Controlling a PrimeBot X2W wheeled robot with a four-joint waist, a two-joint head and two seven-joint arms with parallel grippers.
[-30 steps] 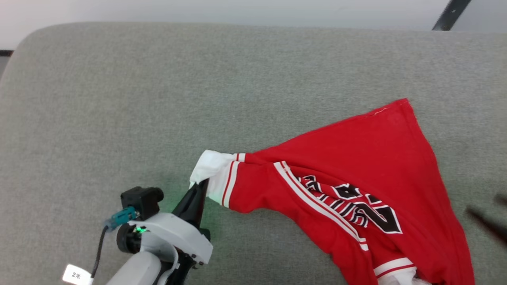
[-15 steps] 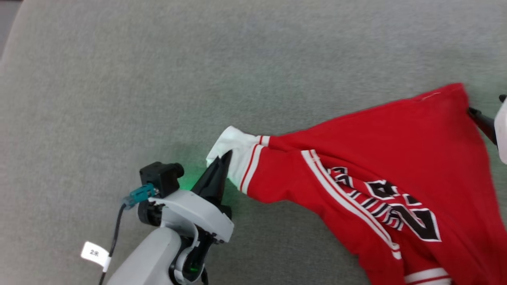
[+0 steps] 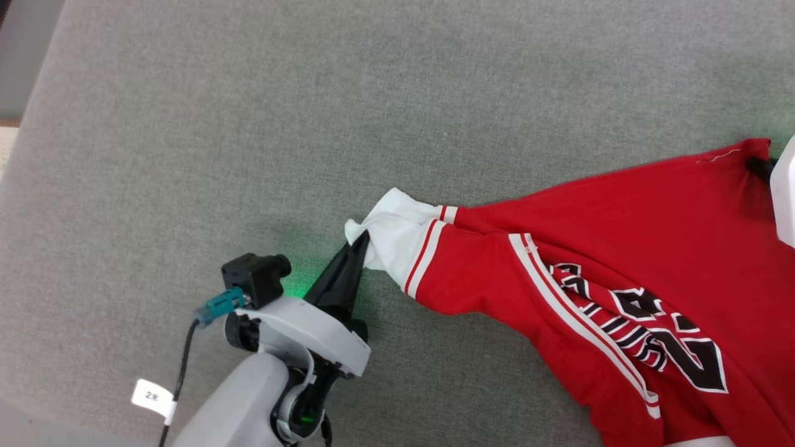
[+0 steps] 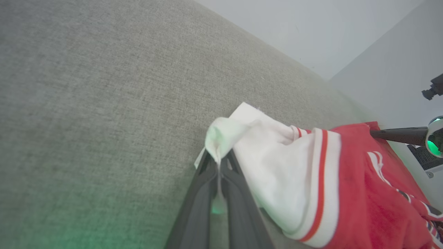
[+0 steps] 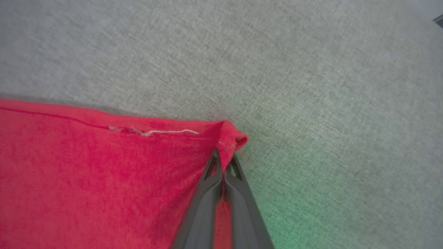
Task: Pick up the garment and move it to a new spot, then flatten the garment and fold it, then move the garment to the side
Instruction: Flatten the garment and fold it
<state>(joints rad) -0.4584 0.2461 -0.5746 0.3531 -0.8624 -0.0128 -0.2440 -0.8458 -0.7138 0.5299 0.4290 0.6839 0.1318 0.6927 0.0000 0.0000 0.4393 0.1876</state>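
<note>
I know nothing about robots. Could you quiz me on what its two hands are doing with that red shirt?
1. True or false: the left hand hangs open above the garment.
2. What does the right hand pinch? A) a red corner B) the printed number C) the striped trim
3. Fill in: the left hand is shut on the garment's white ___.
Key: 1 false; 2 A; 3 sleeve.

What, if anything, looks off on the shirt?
A loose white thread trails along the red hem of the garment, beside the corner pinched by the right tool. The garment also lies rumpled, its number creased, with the left tool pinching the white sleeve.
</note>
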